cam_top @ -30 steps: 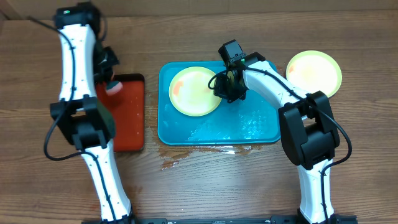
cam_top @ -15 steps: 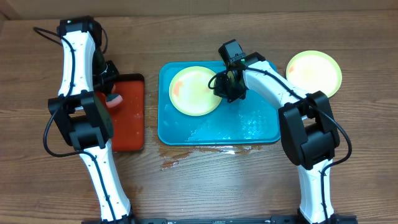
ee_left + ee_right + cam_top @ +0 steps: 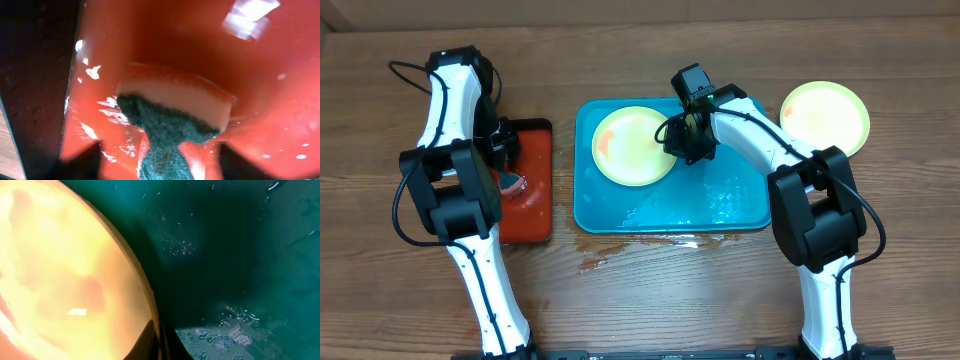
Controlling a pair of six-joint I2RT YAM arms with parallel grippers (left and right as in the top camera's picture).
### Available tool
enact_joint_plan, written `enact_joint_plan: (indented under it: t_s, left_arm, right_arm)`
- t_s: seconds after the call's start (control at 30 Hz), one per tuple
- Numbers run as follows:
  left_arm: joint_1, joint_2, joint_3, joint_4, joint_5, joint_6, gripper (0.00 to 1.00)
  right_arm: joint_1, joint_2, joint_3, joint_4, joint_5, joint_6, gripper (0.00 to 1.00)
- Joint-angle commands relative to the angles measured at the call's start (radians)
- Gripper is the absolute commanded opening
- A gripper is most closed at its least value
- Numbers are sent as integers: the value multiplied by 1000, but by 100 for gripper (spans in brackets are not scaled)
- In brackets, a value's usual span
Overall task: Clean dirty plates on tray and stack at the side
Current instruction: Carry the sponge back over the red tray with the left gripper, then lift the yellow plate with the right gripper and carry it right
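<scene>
Plates: one pale yellow-green smeared plate (image 3: 633, 147) lies in the left half of the tray; a second yellow-green plate (image 3: 823, 115) sits on the table, off the tray's far right corner.
Smears: orange-red marks show on the left part of the smeared plate; the right wrist view shows faint reddish patches on its face (image 3: 70, 270).
Tray: turquoise tray (image 3: 720, 200), mid-table, long side facing the robot. Water beads lie across its bare right half, and more show near the plate's edge in the right wrist view (image 3: 235, 325).
Right gripper: the right gripper (image 3: 688, 140) is at the smeared plate's right rim. In its own camera the fingertips (image 3: 150, 341) are pressed together with the plate's edge pinched between them.
Left gripper: the left gripper (image 3: 160, 165) hangs over the red tray, fingers (image 3: 82, 162) spread wide. The sponge lies between them and touches neither.
Sponge: the sponge (image 3: 175, 107) has a pale body stained orange and a dark green scouring layer. It rests on the wet floor of the red tray; from overhead it shows beside the left arm (image 3: 510, 185).
Red tray: a smaller red tray (image 3: 530, 210) with a dark rim, left of the turquoise tray and apart from it.
Table: a brown wooden table (image 3: 640, 310), with a puddle (image 3: 620, 250) just before the turquoise tray's near edge.
</scene>
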Motion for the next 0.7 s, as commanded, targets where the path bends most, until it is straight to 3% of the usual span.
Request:
enact_joint_plan:
  t_s: [0.0, 0.27, 0.4, 0.57, 0.67]
  left_arm:
    - [-6, -21, 45, -23, -3, 24, 100]
    - [-6, -31, 231, -125, -2, 27, 99]
    - [-8, -45, 251, -118, 7, 39, 84]
    - [-5, -92, 253, -99, 54, 84, 89]
    - [6, -177, 253, -56, 63, 82, 93]
  right_arm:
    - [-7, 3, -6, 0, 35, -3, 4]
    - [-7, 3, -6, 0, 35, -3, 4]
    - [-7, 3, -6, 3, 35, -4, 4]
    - [-7, -1, 1, -8, 22, -13, 4]
    - [-6, -26, 27, -26, 16, -95, 4]
